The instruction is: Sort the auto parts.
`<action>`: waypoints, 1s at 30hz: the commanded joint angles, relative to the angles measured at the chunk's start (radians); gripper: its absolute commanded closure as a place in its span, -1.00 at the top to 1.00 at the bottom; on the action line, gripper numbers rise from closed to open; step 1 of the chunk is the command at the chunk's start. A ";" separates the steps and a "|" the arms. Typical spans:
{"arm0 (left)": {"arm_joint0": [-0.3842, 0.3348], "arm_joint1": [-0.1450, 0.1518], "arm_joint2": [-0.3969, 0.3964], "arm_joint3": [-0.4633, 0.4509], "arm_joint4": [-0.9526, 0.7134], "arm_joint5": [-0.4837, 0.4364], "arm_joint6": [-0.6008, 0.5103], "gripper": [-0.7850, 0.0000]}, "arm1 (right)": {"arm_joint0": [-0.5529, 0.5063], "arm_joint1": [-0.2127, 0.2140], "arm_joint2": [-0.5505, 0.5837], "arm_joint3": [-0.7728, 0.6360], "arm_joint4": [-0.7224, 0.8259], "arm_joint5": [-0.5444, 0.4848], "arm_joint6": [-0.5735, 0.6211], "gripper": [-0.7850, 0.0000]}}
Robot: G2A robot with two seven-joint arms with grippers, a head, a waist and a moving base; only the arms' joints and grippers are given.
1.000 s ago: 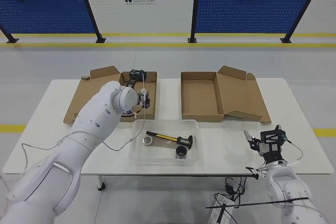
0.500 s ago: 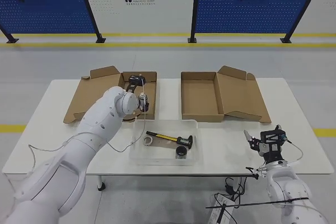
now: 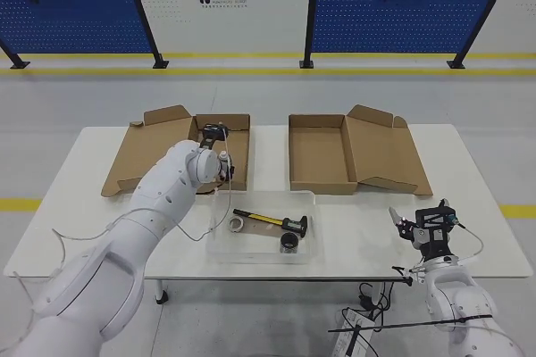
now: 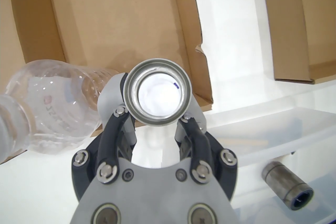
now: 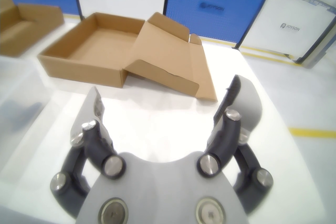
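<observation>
Left gripper point(image 4: 157, 107) carried metal ring point(image 4: 184, 100) farther over left box point(image 4: 118, 12); bottle point(image 4: 52, 101) inside.

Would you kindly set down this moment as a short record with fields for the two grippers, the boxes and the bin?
left gripper: shut on a metal sleeve, held above the left box
left box: a clear bottle stands upright inside
right gripper: open, holding nothing, over the table on the near side of the right box
right box: lid folded open
clear bin: hammer, ring, dark cylinder
</observation>
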 commanded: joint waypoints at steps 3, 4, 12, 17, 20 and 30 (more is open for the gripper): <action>-0.003 -0.011 -0.002 0.033 -0.008 0.005 0.000 -1.00 | 0.000 0.000 0.000 0.000 0.000 0.000 0.000 1.00; -0.004 -0.014 -0.003 0.040 -0.008 0.005 0.002 -1.00 | 0.000 0.000 0.000 0.000 0.000 0.000 0.000 1.00; -0.006 -0.029 -0.007 0.087 -0.006 -0.008 0.008 -0.85 | 0.000 0.000 0.000 0.000 0.000 0.000 0.000 1.00; -0.010 -0.038 -0.011 0.103 -0.002 -0.011 0.013 -0.36 | 0.000 0.000 0.000 0.000 0.000 0.000 0.000 1.00; -0.011 -0.042 -0.013 0.111 0.001 -0.014 0.011 -0.33 | 0.000 0.000 0.000 0.000 0.000 0.000 0.000 1.00; -0.016 -0.053 -0.023 0.128 0.015 -0.024 0.008 -0.22 | 0.000 0.000 0.000 0.000 0.000 0.000 0.000 1.00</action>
